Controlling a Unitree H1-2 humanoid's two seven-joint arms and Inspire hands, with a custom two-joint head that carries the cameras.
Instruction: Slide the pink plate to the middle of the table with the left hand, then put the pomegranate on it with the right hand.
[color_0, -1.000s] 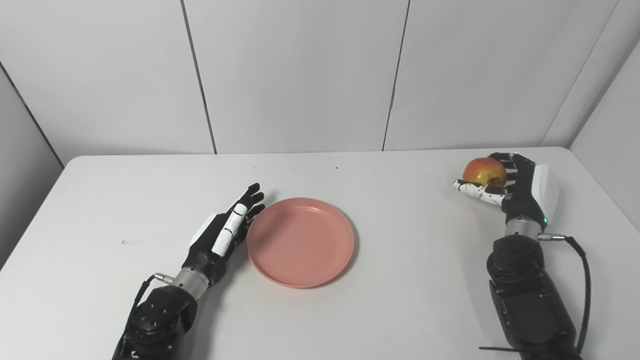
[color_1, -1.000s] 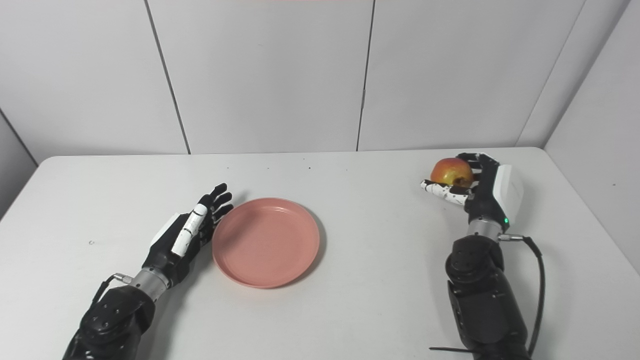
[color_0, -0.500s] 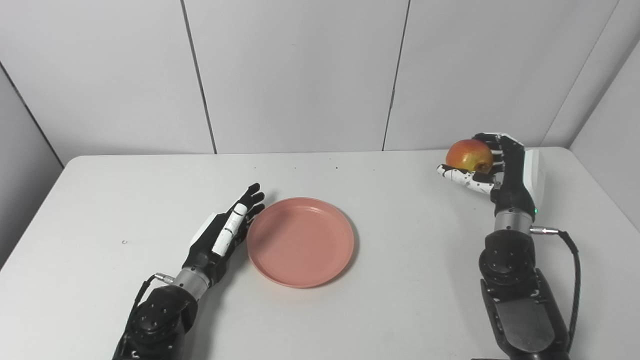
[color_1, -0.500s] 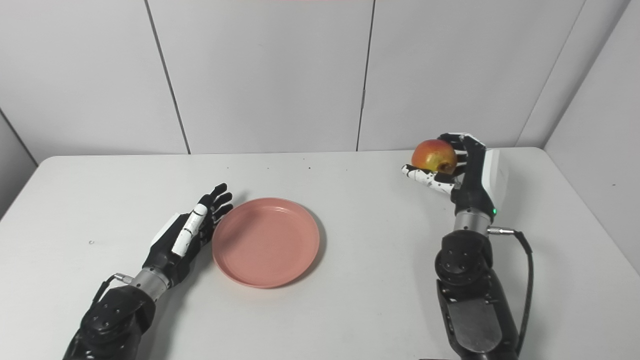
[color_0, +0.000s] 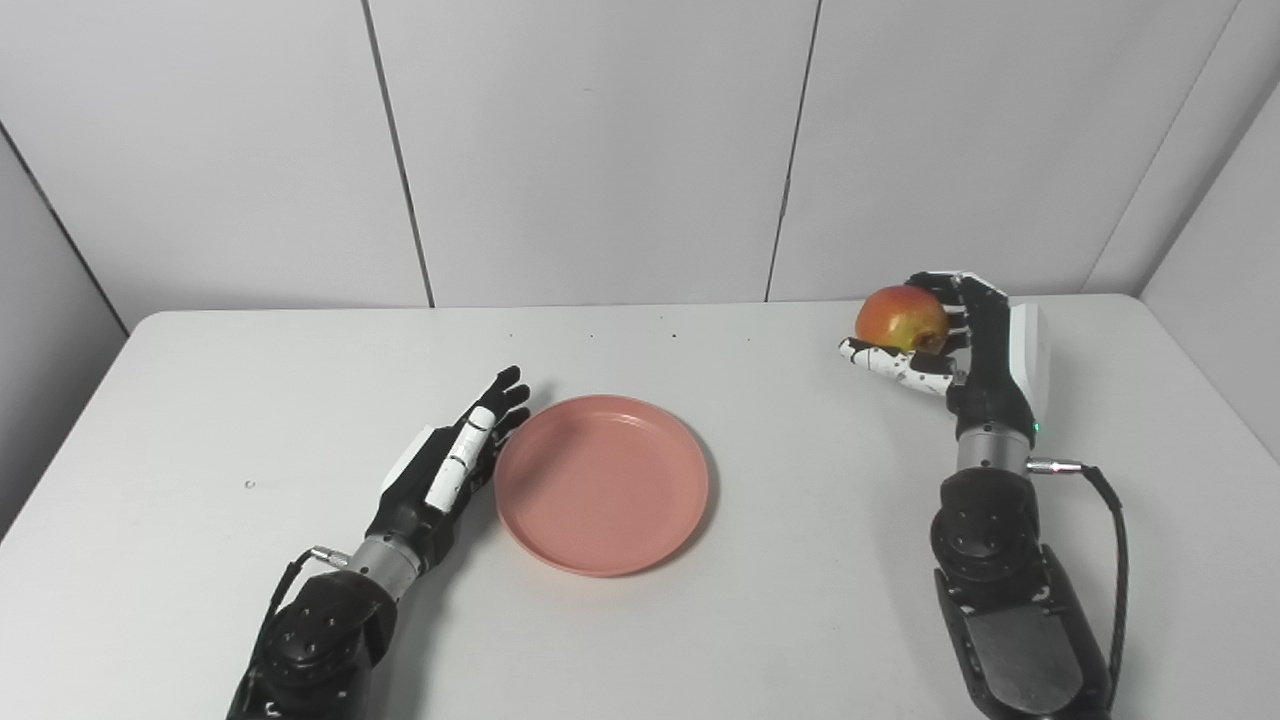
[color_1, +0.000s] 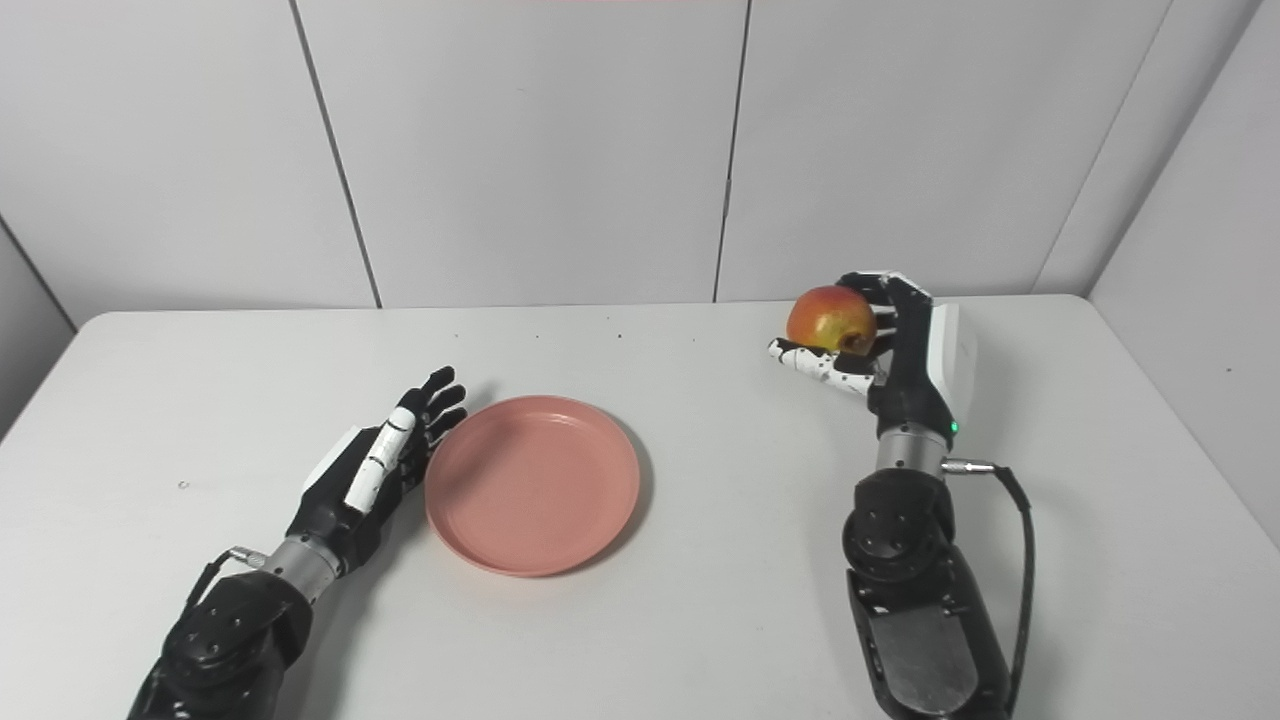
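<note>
Right hand (color_0: 965, 345): gripping the pomegranate (color_0: 901, 319) — lifted above the table (color_0: 780, 620), right of the plate.
Left hand (color_0: 445, 465): resting flat, fingers extended, holding nothing — beside the pink plate (color_0: 601, 484).

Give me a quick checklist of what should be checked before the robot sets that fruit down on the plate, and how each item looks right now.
1. Right hand holds the pomegranate firmly: ok, fingers wrapped around it.
2. Fruit lifted off the table: ok.
3. Pink plate near the table's middle: ok.
4. Plate empty, ready for the fruit: ok.
5. Left hand out of the drop zone: ok, open beside the plate's left rim; touching it, cannot tell.
6. Fruit above the plate: not ok, it is off to the right.
</note>
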